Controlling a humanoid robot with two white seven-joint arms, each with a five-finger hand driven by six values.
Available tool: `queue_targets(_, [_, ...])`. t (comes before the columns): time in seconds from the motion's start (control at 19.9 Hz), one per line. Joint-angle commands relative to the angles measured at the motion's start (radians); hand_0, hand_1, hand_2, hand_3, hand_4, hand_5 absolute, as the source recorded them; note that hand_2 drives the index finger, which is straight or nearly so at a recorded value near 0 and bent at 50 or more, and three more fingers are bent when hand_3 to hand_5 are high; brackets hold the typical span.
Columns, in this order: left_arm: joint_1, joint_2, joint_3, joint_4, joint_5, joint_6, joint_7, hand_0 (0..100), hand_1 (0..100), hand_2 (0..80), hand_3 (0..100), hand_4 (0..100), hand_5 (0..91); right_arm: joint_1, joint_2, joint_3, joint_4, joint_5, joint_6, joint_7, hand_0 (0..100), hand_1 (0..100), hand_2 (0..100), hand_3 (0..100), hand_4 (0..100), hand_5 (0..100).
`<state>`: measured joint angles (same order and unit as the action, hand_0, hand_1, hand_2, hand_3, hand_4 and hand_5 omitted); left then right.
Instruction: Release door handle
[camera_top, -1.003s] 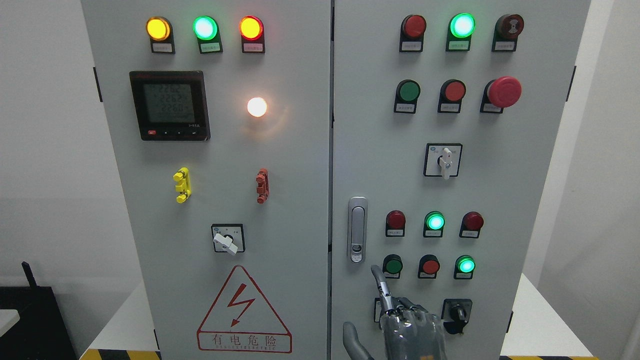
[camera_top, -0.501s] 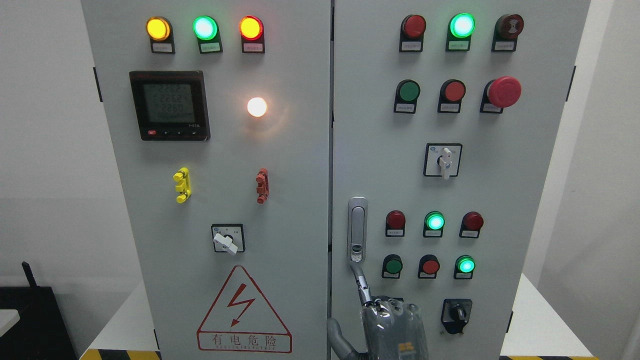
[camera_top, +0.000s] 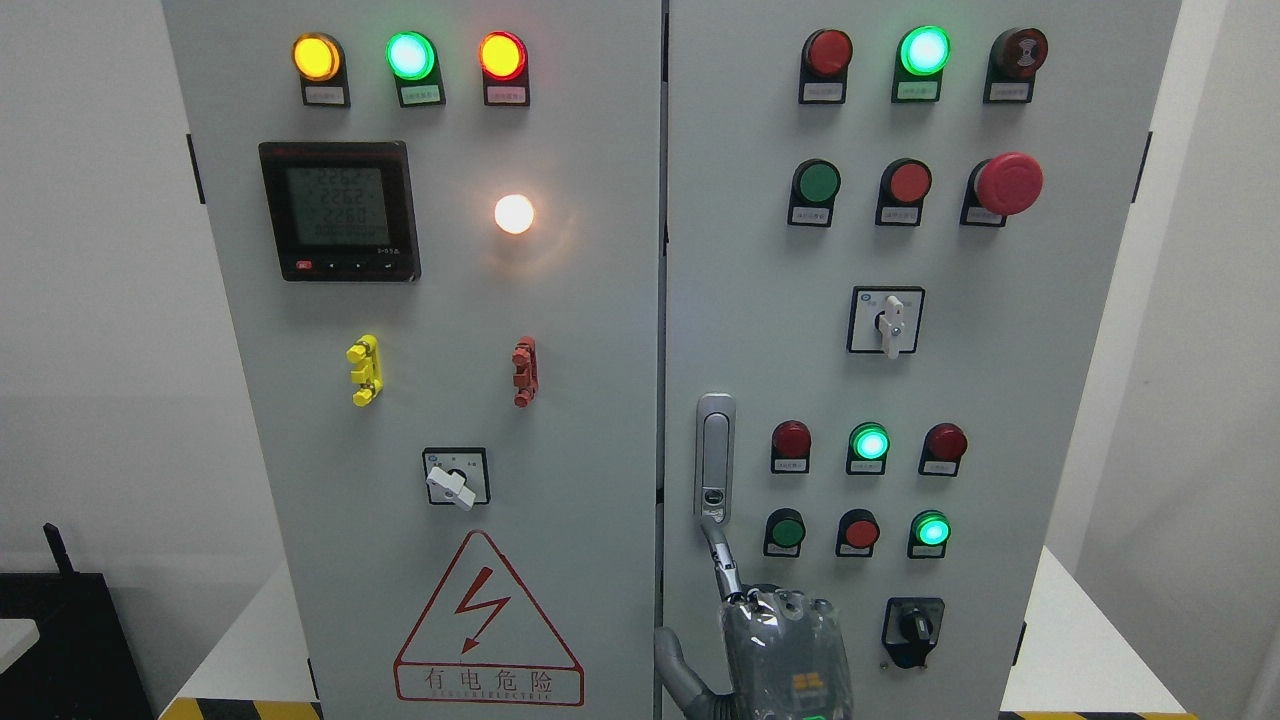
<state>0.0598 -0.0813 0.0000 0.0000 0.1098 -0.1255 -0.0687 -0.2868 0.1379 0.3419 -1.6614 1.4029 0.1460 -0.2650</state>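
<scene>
two grey steel doors make up the cabinet (camera_top: 560, 330), and the right door (camera_top: 1080, 330) carries the task's thing, so that is the biggest item to reckon with: a rigid sheet-metal panel on hinges along its far edge, likely heavy enough to swing slowly. at its lower left, close to the seam between the doors, sits the door handle (camera_top: 714, 458), a slim upright silver swing handle lying flush in its housing, with a small lock button near its bottom end. it looks hard, smooth and a little slippery, stiff rather than fragile, and i judge the place to work it is that bottom end, where a fingertip can press the button or hook under the lip; there is little else to grip while it lies flat. from the bottom edge at about 6 o'clock of the handle rises one robot hand (camera_top: 785, 645), wrapped in clear plastic film; its arm enters near the middle, so i cannot say which side it belongs to. one extended finger (camera_top: 722, 560) points up toward 11 o'clock, its tip at or just under the handle's lower end, whether touching i cannot tell. a thumb (camera_top: 672, 660) juts out at 9 o'clock; the other fingers are hidden, so the hand grips nothing visibly. to let go, it looks as if the finger need only draw back downward.
</scene>
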Motion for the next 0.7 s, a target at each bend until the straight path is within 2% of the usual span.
queue_targets(0.0, [0.000, 0.000, -0.012, -0.015, 0.001, 0.000, 0.001, 12, 39, 0.0, 0, 0, 0.0, -0.017, 0.002, -0.018, 0.025, 0.001, 0.006, 0.003, 35, 38, 10, 100, 100, 99])
queue_targets(0.65, [0.000, 0.000, -0.012, -0.015, 0.001, 0.000, 0.000, 12, 39, 0.0, 0, 0, 0.0, -0.028, 0.002, -0.021, 0.037, 0.001, 0.004, 0.021, 36, 37, 12, 100, 100, 98])
